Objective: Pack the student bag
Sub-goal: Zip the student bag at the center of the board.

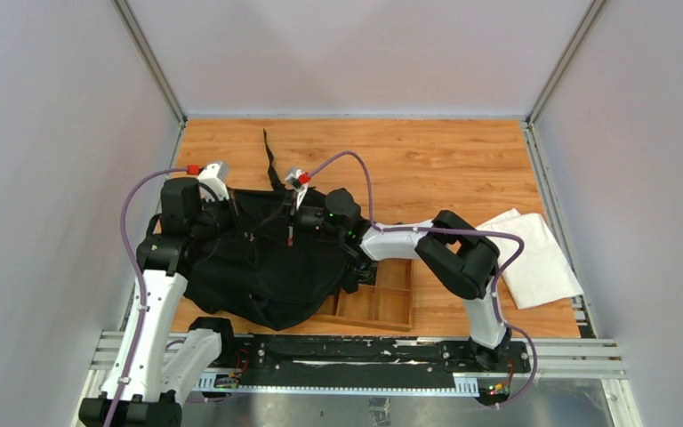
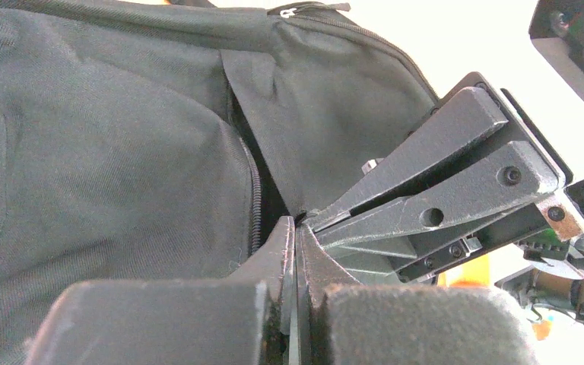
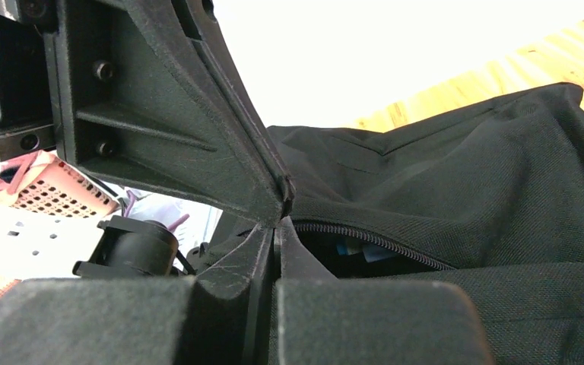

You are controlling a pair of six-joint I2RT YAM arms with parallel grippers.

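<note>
Top view: the student bag [image 1: 258, 262] lies crumpled on the bench [image 1: 427, 160], covering the left edge of the wooden tray [image 1: 382, 302].
Left wrist view: left hand [image 2: 294, 232] closed tight at the bag's zipper.
Right wrist view: right hand [image 3: 276, 228] closed beside the zipper opening; whether either pinches fabric cannot be told.

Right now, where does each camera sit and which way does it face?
Top external: high behind the robot, looking down on the student bag; left arm, right arm show.
Left wrist: on its arm, facing the bag's zipper; left gripper shows.
Right wrist: likewise, facing the zipper gap; right gripper shows.
Wrist views share the bag and both grippers.
</note>
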